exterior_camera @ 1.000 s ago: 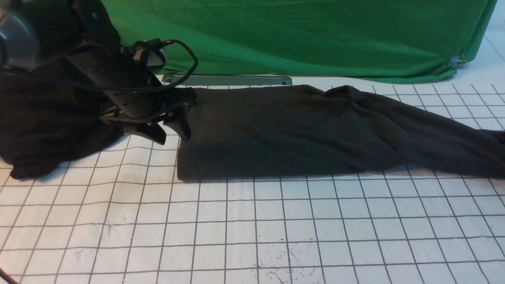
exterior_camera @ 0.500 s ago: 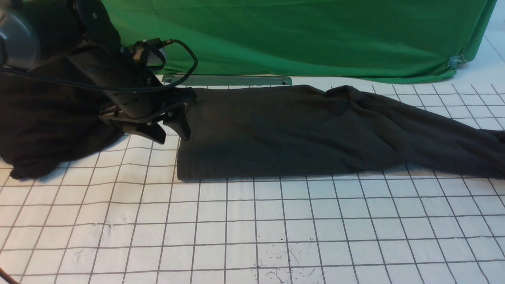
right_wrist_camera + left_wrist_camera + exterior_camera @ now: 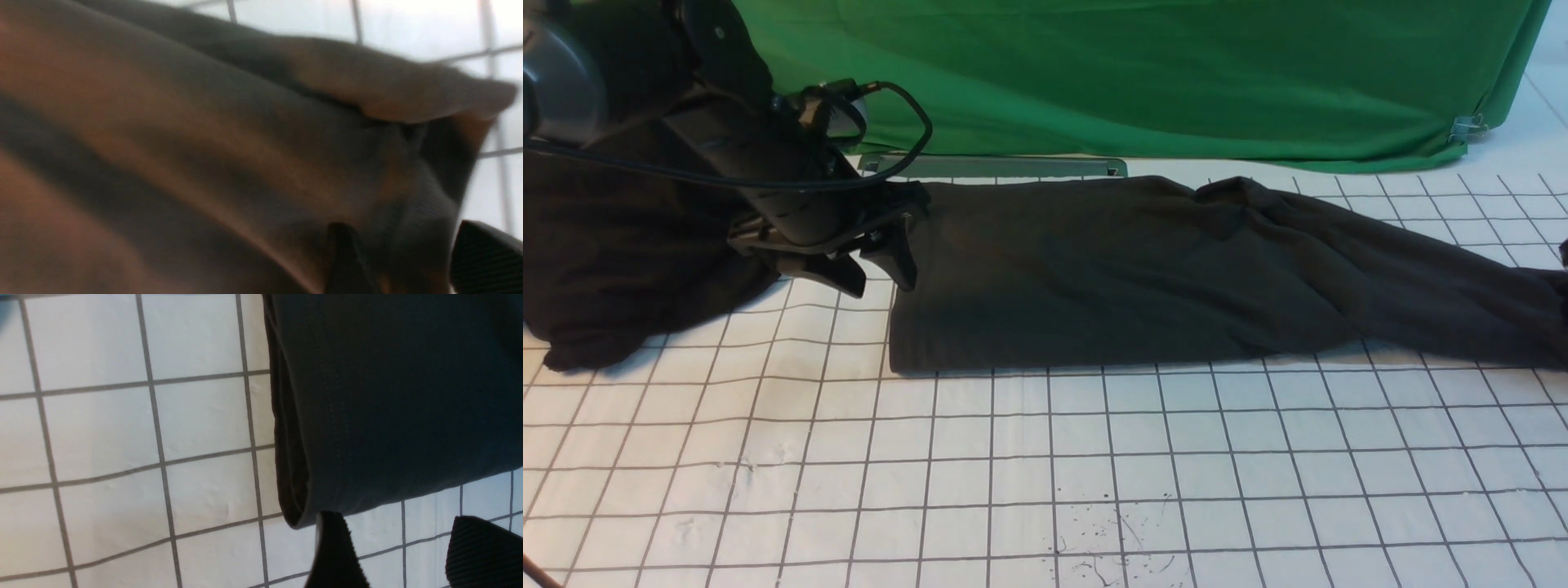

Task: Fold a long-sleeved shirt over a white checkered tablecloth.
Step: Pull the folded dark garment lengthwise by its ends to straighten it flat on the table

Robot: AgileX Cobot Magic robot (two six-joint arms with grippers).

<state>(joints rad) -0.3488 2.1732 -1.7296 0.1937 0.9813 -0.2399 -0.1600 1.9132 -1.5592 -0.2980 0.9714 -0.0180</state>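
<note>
The long-sleeved shirt (image 3: pixel 1111 269) lies folded into a long dark band across the white checkered tablecloth (image 3: pixel 1094 457), its sleeve end trailing off to the right. My left gripper (image 3: pixel 880 282) hovers open at the band's left end; in the left wrist view its fingers (image 3: pixel 335 551) stand apart over bare squares (image 3: pixel 102 437), just off the shirt's folded corner (image 3: pixel 388 396). In the blurred right wrist view my right gripper (image 3: pixel 412 261) has its jaws apart, with the ribbed end of the shirt (image 3: pixel 204 143) bunched between them. In the front view that arm is almost wholly off the right edge.
A deeper-black garment (image 3: pixel 621 245) is heaped at the far left beneath my left arm. A green cloth (image 3: pixel 1135 73) hangs along the back, with a metal bar (image 3: pixel 996 166) at its foot and a clip (image 3: pixel 1468 128) at its right corner.
A small dark tip has appeared at the front view's right edge above the sleeve end. The shirt and my left arm have not moved.
</note>
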